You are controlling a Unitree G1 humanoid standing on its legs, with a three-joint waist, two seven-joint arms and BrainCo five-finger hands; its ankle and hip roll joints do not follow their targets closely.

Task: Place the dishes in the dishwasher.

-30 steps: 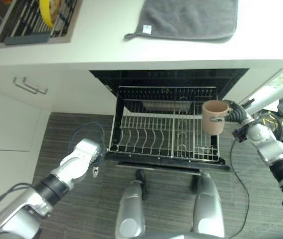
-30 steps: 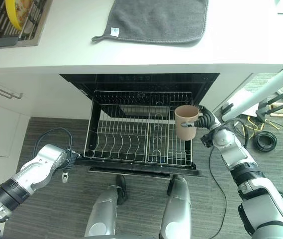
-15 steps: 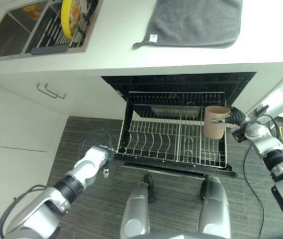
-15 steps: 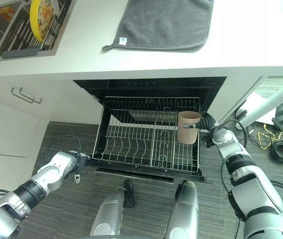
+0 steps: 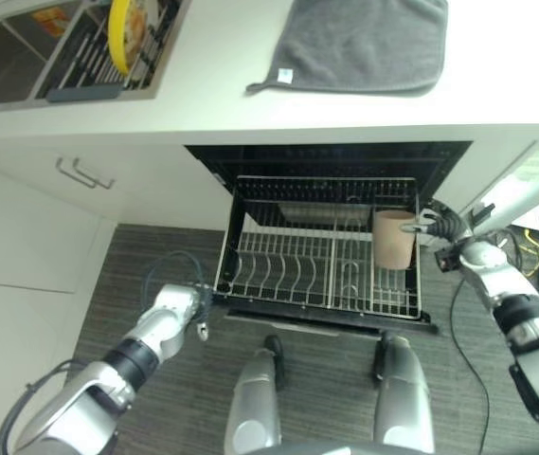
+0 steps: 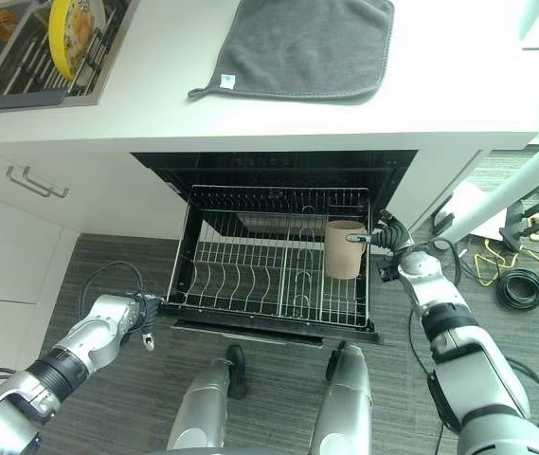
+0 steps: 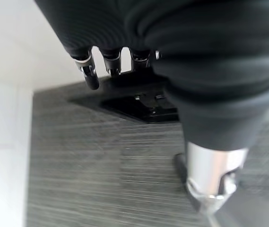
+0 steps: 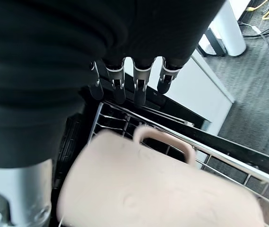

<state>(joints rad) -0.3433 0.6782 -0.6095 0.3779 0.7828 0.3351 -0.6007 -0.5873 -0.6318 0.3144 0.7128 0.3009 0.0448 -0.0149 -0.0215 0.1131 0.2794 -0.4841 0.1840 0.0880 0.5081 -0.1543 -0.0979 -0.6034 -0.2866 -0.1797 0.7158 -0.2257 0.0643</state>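
Note:
A beige mug (image 5: 394, 240) stands upright in the right part of the pulled-out wire rack (image 5: 288, 265) of the open dishwasher. My right hand (image 5: 441, 228) is right beside it on the rack's right edge. In the right wrist view its fingers (image 8: 120, 82) reach out straight above the mug's handle (image 8: 165, 138) and are not curled round it. My left hand (image 5: 180, 305) hangs low over the floor by the left corner of the dishwasher door, fingers (image 7: 89, 73) relaxed and holding nothing.
The lowered dishwasher door (image 5: 331, 322) juts out over the floor in front of me. On the counter above lie a grey towel (image 5: 364, 43) and a sink (image 5: 23, 66) with a yellow plate (image 5: 120, 33) standing in its rack. White cabinets (image 5: 23, 237) are at the left.
The mug has come down from above the rack's right edge into the rack's right part, the right hand following. The camera has shifted. The left hand stays by the door corner.

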